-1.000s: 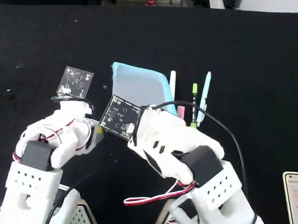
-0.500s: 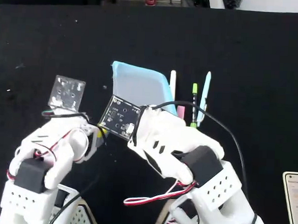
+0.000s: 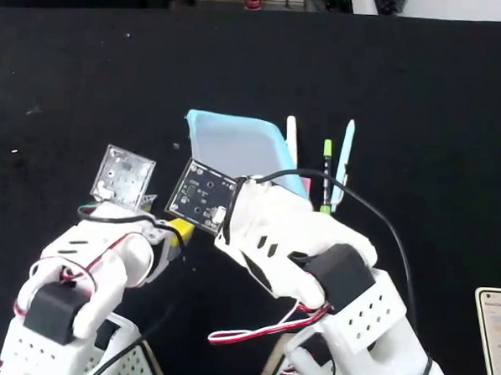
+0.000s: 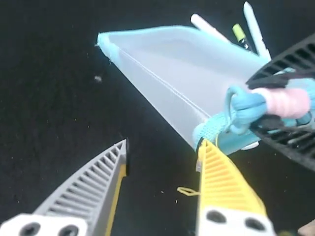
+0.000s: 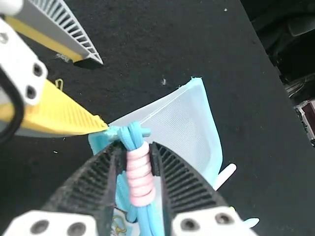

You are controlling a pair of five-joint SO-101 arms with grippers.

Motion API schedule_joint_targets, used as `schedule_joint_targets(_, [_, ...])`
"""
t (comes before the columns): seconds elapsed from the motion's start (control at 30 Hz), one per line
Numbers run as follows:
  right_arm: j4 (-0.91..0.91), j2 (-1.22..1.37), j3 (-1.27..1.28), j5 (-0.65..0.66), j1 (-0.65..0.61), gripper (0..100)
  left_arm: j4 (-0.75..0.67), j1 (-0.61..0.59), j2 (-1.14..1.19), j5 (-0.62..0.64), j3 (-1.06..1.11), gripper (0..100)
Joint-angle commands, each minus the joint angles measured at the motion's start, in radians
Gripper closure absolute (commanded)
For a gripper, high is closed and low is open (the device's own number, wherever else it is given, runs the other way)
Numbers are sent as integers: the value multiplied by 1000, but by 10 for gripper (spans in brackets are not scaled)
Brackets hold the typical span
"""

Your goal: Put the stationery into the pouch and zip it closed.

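The light blue pouch (image 3: 234,145) is held up by its near end at mid-table, also seen in the left wrist view (image 4: 182,81) and the right wrist view (image 5: 182,123). My right gripper (image 5: 135,147) is shut on the pouch's pink-and-blue zipper pull (image 5: 138,172) at the near corner. My left gripper (image 4: 162,143) is open just in front of that corner, its yellow finger (image 4: 221,182) touching the pouch end and its grey finger (image 4: 98,187) apart over bare cloth. A white pen (image 3: 291,137), a green marker (image 3: 326,168) and a light blue pen (image 3: 344,157) lie beside the pouch on its right.
A black cloth (image 3: 88,70) covers the table. A phone (image 3: 496,335) lies at the front right edge. The right arm's cable (image 3: 375,215) arcs over the pens' near ends. The cloth left of and beyond the pouch is bare.
The left arm has risen slightly and swung in toward the pouch's near corner. The right arm has held still on the zipper pull; the pouch shifted slightly.
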Motion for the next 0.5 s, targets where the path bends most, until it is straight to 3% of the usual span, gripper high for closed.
schedule_joint_targets(0.0, [-5, -21, -54, -3, 12, 988, -9, 15, -60, -11, 1, 764])
schedule_joint_targets(0.3, [-28, -21, -54, -2, 9, 988, -23, 79, -89, -14, 45, 764])
schedule_joint_targets(0.47, [-20, -21, -54, -2, 9, 988, -104, 64, -87, -14, 87, 764])
